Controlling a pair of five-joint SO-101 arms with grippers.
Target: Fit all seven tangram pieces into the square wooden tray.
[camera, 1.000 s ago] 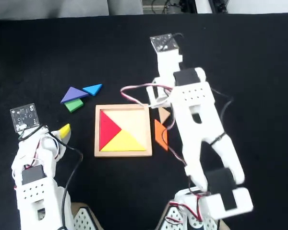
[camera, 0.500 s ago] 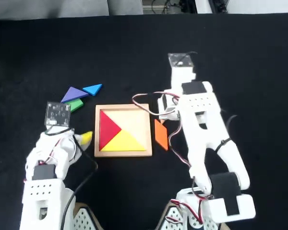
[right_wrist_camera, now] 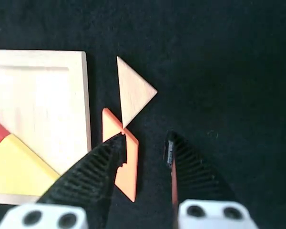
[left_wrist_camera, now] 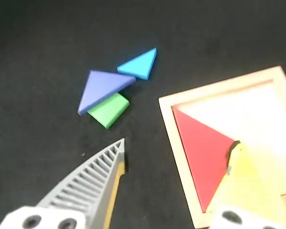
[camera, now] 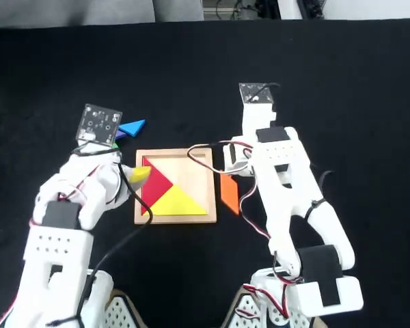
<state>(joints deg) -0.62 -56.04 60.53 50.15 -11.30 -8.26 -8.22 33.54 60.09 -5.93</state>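
Note:
The square wooden tray point(camera: 174, 218) holds a red triangle point(camera: 157, 183) and a yellow triangle point(camera: 179, 203); its upper right part is bare wood. My left gripper point(camera: 138, 174) hangs open over the tray's left rim point(left_wrist_camera: 219, 88), above the red triangle point(left_wrist_camera: 202, 152), holding nothing. Left of the tray lie a purple triangle point(left_wrist_camera: 102, 86), a blue triangle point(left_wrist_camera: 140, 63) and a green square point(left_wrist_camera: 109, 109), touching one another. My right gripper point(right_wrist_camera: 145, 138) stands open just right of the tray, one finger over the orange parallelogram point(right_wrist_camera: 126, 167). A tan triangle point(right_wrist_camera: 131, 90) touches that piece's far end.
Black cloth covers the whole table. The left arm's wrist board point(camera: 99, 124) hides part of the purple and green pieces in the high view. A bundle of wires point(camera: 212, 147) hangs off the right arm over the tray's top right corner.
The left arm has swung up and to the right, from beside the tray's lower left to over its left rim. The right arm shifted right and slightly toward the near edge, then held.

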